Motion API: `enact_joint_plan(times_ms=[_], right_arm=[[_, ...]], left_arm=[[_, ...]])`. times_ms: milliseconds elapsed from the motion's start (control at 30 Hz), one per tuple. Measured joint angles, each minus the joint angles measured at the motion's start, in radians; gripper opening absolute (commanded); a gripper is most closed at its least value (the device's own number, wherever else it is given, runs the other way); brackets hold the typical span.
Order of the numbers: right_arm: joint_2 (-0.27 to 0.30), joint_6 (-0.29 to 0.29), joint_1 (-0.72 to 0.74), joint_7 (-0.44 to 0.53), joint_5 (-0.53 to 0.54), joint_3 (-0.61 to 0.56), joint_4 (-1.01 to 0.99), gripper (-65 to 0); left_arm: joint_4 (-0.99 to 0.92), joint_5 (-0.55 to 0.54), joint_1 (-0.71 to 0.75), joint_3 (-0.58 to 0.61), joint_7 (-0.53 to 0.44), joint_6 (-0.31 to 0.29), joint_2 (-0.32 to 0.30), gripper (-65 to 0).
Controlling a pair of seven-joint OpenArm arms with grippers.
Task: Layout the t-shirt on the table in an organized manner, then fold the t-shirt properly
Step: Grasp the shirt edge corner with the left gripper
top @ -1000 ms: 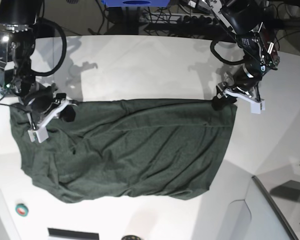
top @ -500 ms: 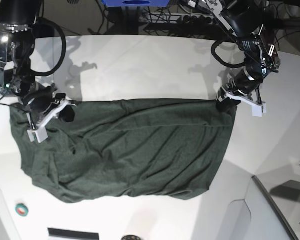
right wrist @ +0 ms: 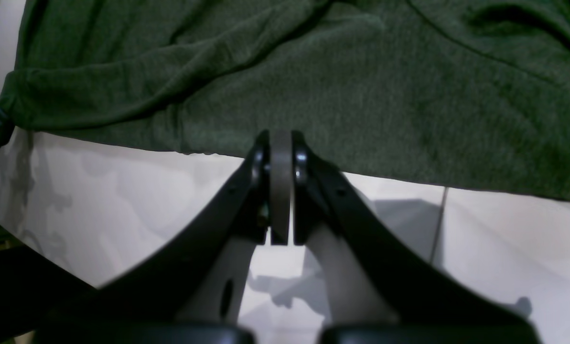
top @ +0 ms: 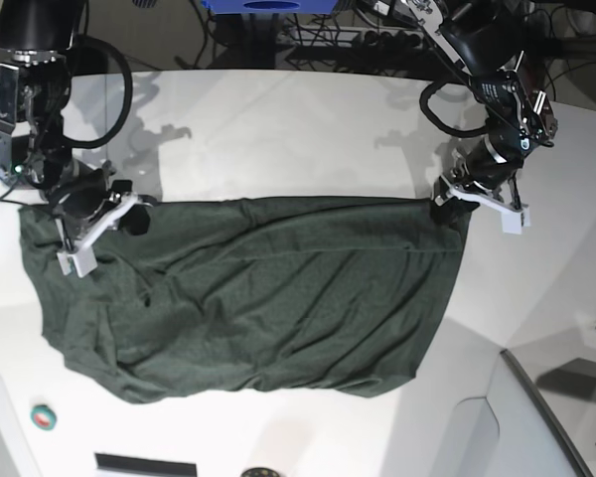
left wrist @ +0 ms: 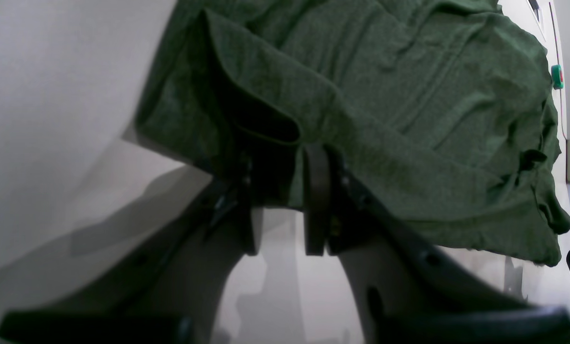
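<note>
Left end effector (left wrist: 275, 200) part open at t-shirt (top: 248, 298) corner, right end effector (right wrist: 280, 191) shut at its edge, white table (top: 278, 129)

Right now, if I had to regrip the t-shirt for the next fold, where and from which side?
Probably the far hem corners of the t-shirt, coming in low from the far side of the table. That edge lies straight, and the left gripper and right gripper are already close to it.

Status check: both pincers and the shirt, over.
Left pincer part open at the shirt corner. Right pincer shut at the shirt's edge, grip unclear. Shirt spread on the table, wrinkled, unfolded. Nothing in the way.
</note>
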Motion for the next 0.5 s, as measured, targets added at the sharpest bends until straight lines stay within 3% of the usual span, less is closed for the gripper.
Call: enact_joint_plan(times_ms=[400, 500], right_arm=[[0.0, 0.0, 0.011, 0.0, 0.0, 0.0, 0.0, -65.0], [0.0, 0.0, 0.011, 0.0, 0.0, 0.0, 0.0, -65.0]], left_arm=[[0.001, 0.0, -0.001, -0.003, 0.0, 0.004, -0.003, -51.8], [-0.003, 0.0, -0.016, -0.005, 0.001, 0.064, -0.003, -51.8]])
